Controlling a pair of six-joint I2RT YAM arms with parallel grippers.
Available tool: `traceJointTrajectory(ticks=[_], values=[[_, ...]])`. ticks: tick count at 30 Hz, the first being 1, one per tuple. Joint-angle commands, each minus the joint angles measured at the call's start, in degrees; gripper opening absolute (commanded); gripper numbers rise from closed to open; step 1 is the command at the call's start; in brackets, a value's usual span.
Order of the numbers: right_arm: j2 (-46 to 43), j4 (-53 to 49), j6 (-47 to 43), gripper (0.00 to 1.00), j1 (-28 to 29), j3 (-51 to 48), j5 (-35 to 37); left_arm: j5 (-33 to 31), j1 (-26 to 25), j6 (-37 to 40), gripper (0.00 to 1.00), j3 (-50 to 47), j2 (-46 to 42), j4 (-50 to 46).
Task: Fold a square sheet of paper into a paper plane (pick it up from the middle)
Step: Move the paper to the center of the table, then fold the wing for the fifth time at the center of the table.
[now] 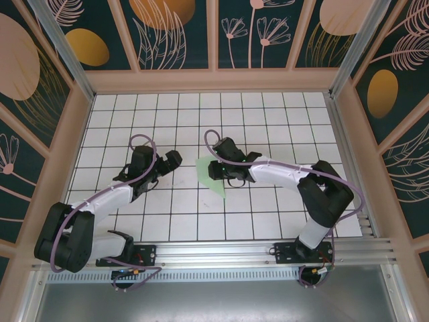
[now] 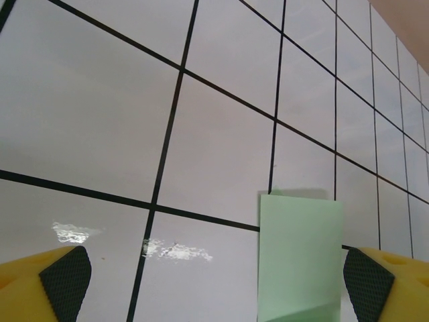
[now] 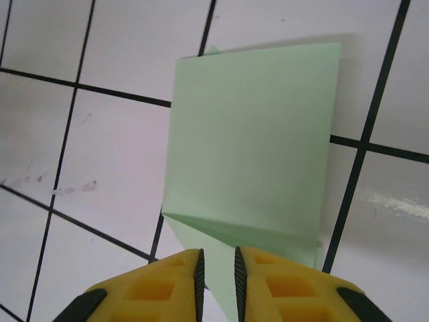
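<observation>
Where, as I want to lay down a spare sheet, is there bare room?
Bare: far tile rows along the back wall, and near tiles between left arm and right arm. Crowded: centre, where left gripper, right gripper and folded paper meet.

The pale mint-green folded paper sheet (image 3: pixel 248 141) looks thin, matt and smooth, with sharp creases. The white black-gridded desk (image 2: pixel 87 100) is glossy and throws back streaks of glare. The left tool (image 2: pixel 216 278) has moulded yellow plastic fingers (image 2: pixel 23 295) with black, cross-hatched, rubbery-looking pads (image 2: pixel 64 276). The silvery rail (image 1: pixel 268 249) looks like brushed metal.
</observation>
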Motion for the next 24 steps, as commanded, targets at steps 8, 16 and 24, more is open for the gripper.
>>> traceJointTrajectory(ticks=[8, 16, 24], values=[[-1.6, 2.5, 2.0, 0.23, -0.5, -3.5, -1.4, 5.7, 0.4, -0.2, 0.98, -0.7, 1.4, 3.4], [-0.8, 3.3, 2.5, 0.28, -1.8, -6.1, -2.0, 8.9, 0.3, 0.9, 0.96, -1.2, 1.9, 4.2], [1.1, 5.3, 1.8, 0.21, -2.9, -5.5, -4.6, 12.1, -0.7, -0.7, 0.92, -2.5, 2.4, 6.9]])
